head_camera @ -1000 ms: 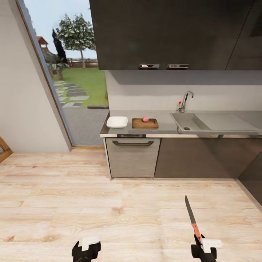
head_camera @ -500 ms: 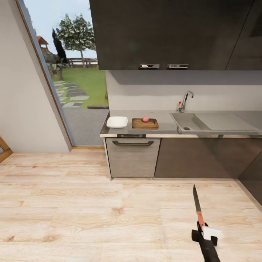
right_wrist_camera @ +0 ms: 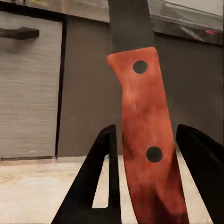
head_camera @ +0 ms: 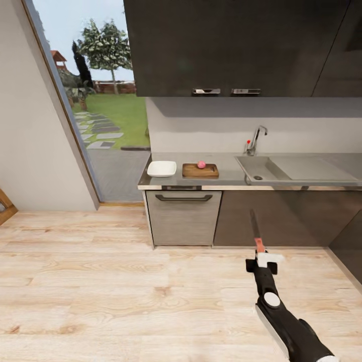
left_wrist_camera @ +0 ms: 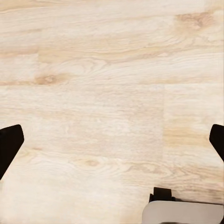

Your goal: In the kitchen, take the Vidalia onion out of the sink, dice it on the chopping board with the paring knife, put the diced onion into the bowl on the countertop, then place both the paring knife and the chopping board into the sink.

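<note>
While the robot stands back on the wooden floor [head_camera: 100, 281], well apart from the kitchen units, the right gripper [head_camera: 261, 254] is extended forward and clenched on the paring knife [head_camera: 256, 232], whose reddish handle sits between the two black fingers [right_wrist_camera: 98, 177] with the dark blade pointing up toward the cabinets. The Vidalia onion [head_camera: 201, 164] rests on the chopping board [head_camera: 200, 171], which lies flat on the countertop [head_camera: 229, 173]. The white bowl [head_camera: 161, 168] stands just beside the board, on its window side. The sink [head_camera: 261, 168] lies on the board's other side, with the tap [head_camera: 255, 140] behind it. The left gripper [left_wrist_camera: 112, 144] faces the floor, its fingertips [left_wrist_camera: 9, 144] spread wide at the frame edges, grasping nothing.
</note>
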Motion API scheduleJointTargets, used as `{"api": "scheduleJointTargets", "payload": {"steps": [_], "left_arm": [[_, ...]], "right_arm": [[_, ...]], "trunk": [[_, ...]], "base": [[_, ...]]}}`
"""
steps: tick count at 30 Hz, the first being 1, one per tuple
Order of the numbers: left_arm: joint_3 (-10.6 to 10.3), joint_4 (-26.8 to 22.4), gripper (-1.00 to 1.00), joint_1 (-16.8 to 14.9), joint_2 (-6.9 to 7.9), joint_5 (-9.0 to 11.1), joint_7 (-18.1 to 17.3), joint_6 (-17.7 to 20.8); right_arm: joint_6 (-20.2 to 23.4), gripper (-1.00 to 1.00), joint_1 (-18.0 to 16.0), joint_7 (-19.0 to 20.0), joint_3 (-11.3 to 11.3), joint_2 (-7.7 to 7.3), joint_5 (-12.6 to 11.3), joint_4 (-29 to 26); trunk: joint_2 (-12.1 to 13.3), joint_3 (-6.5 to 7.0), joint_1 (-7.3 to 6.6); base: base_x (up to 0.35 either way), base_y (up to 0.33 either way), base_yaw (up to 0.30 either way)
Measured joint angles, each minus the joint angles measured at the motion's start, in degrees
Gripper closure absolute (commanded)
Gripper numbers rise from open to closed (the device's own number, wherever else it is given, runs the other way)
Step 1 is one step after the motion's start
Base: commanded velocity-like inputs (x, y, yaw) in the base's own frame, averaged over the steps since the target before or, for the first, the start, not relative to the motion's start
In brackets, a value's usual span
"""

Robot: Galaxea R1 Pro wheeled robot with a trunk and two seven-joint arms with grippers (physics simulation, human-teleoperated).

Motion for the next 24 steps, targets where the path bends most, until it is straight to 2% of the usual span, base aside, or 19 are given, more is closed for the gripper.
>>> {"api": "scheduleJointTargets", "payload": {"steps": [4,5,7,9,11,13,15,19,21,22,24], "left_arm": [[0.00,0.19,-1.00,0.00,0.00,0.03,-0.02,-0.01],[0.02,0.20,-1.00,0.00,0.00,0.02,-0.03,-0.01],[0.05,0.26,-1.00,0.00,0.00,0.04,-0.03,-0.01],[0.04,0.45,-1.00,0.00,0.00,0.03,-0.03,-0.01],[0.05,0.56,-1.00,0.00,0.00,0.06,-0.02,-0.01],[0.07,0.63,-1.00,0.00,0.00,0.07,-0.04,-0.01],[0.05,0.65,-1.00,0.00,0.00,0.07,-0.03,-0.01],[0.00,1.02,-1.00,0.00,0.00,0.05,-0.05,0.00],[0.01,1.08,-1.00,0.00,0.00,0.01,-0.05,-0.01],[0.01,1.09,-1.00,0.00,0.00,0.01,-0.05,-0.01],[-0.01,1.16,-1.00,0.00,0.00,-0.01,-0.05,0.03]], "right_arm": [[10.01,1.00,0.00,-0.89,-0.61,-0.05,0.75,-12.39],[11.23,1.00,0.01,-1.11,-0.81,-0.06,0.87,-14.28],[14.87,1.00,0.01,-1.99,-1.49,-0.06,2.37,-19.40],[19.32,1.00,0.01,-3.30,-2.14,-0.03,5.62,-25.03],[22.01,1.00,-0.04,-3.96,-2.36,0.04,8.06,-27.95],[24.68,1.00,-0.22,-4.39,-2.51,0.12,10.42,-29.97],[26.04,1.00,-0.55,-4.55,-2.63,0.15,11.33,-30.68],[30.35,1.00,-5.80,-4.77,-2.73,0.10,16.45,-31.35],[32.79,1.00,-8.31,-4.62,-2.74,0.16,20.81,-31.33],[33.24,1.00,-8.97,-4.59,-2.74,0.18,21.82,-31.31],[34.28,1.00,-11.17,-4.46,-2.69,0.41,25.63,-31.10]], "trunk": [[0.00,0.00,-0.01],[0.00,-0.01,-0.01],[0.00,-0.01,-0.01],[0.00,0.00,-0.01],[0.00,-0.01,-0.01],[0.00,-0.01,0.00],[0.00,-0.01,0.00],[0.00,-0.01,0.00],[0.00,-0.01,0.00],[0.00,-0.01,0.00],[0.00,-0.01,0.00]], "base": [[0.000,0.000,0.000],[0.000,0.000,0.000],[0.000,0.000,0.000],[0.000,0.000,0.000],[0.000,0.000,0.000],[0.000,0.000,0.000],[0.000,0.000,0.000],[0.000,0.000,0.000],[0.000,0.000,0.000],[0.000,0.000,0.000],[0.000,0.000,0.000]]}}
